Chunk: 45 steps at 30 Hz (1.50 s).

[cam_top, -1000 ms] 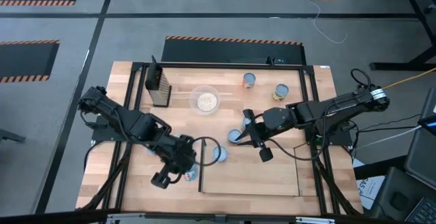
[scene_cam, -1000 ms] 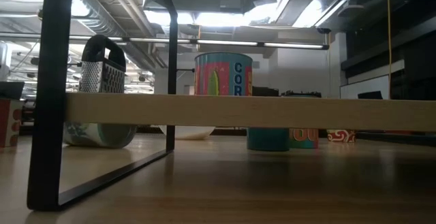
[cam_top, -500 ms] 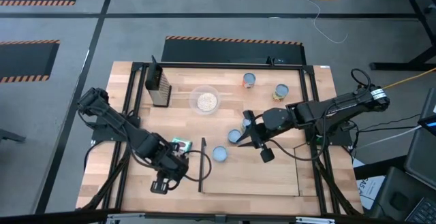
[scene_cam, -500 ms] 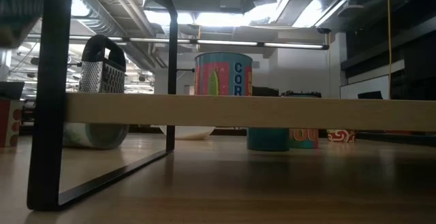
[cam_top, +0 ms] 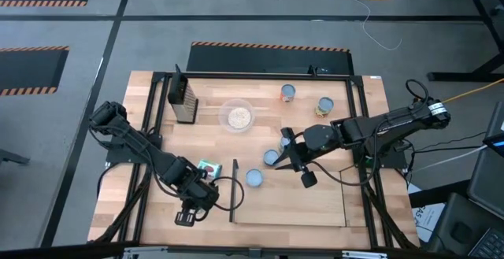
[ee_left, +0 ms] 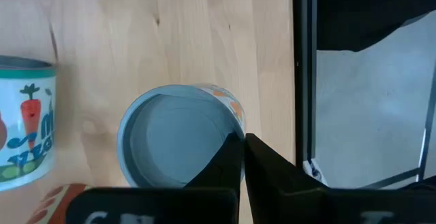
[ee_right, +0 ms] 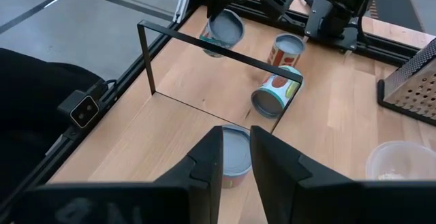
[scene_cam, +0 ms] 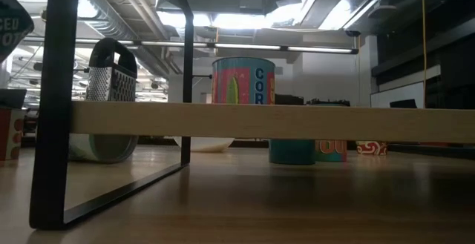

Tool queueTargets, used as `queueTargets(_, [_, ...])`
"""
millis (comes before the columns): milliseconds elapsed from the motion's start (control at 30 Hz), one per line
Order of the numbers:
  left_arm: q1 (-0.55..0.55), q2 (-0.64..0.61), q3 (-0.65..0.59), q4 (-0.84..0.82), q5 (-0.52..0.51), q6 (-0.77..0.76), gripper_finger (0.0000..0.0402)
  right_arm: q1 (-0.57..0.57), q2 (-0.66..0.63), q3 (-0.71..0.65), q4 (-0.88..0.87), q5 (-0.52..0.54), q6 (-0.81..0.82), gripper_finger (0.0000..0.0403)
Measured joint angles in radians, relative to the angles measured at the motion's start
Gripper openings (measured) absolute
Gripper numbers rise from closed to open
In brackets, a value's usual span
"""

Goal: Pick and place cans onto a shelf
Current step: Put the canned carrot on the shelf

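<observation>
My left gripper (cam_top: 187, 209) is shut on a can (ee_left: 178, 142), held up near the table's left front, beside the shelf's left end. That can also shows in the right wrist view (ee_right: 225, 28) and the low view (scene_cam: 11, 21). The shelf (cam_top: 299, 204) is a light-wood panel on thin dark legs. One can (scene_cam: 243, 81) stands on it. My right gripper (ee_right: 236, 161) is slightly open over the shelf's far edge, and a can (ee_right: 235, 152) stands just ahead of its fingertips. A carrot-labelled can (cam_top: 207, 167) lies on its side on the table. My left gripper pinches the can's top rim (ee_left: 230, 130), one finger on the recessed top and one outside the wall. The fingers come from above, pointing down. The can hangs tilted below them, clear of the table.
Two cans (cam_top: 289, 93) (cam_top: 324, 105) stand at the far right. Two more (cam_top: 272, 158) (cam_top: 253, 178) stand by my right gripper. A grater (cam_top: 183, 99) and a clear bowl (cam_top: 237, 116) stand at the far side. An upright can (ee_right: 285, 50) stands beside the lying one.
My left arm has drawn back toward the table's left edge with its can, uncovering the lying can. The held can has come into the low view at the top left. My right arm has kept still.
</observation>
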Motion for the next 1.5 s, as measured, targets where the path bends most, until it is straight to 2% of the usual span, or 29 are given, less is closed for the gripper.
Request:
queueTargets(133, [0.0,0.0,0.0,-0.001,0.002,0.0,0.0,0.0,0.0,0.0,0.0,0.001,0.009,0.0079])
queueTargets(700, [0.0,0.0,0.0,0.02,0.002,0.0,0.0,-0.058,0.0,0.0,-0.032,0.003,0.254,0.0079])
queueTargets(833, [0.0,0.0,0.0,0.027,-0.004,0.0,0.0,-0.058,0.0,0.0,-0.027,0.046,0.259,0.0079])
queueTargets(1300, [0.0,0.0,0.0,0.027,-0.02,0.001,0.0,-0.058,0.0,0.0,-0.017,0.047,0.261,0.0079])
queueTargets(1500, [0.0,0.0,0.0,0.027,-0.021,0.002,0.0,-0.058,0.0,0.0,-0.017,0.047,0.242,0.0046])
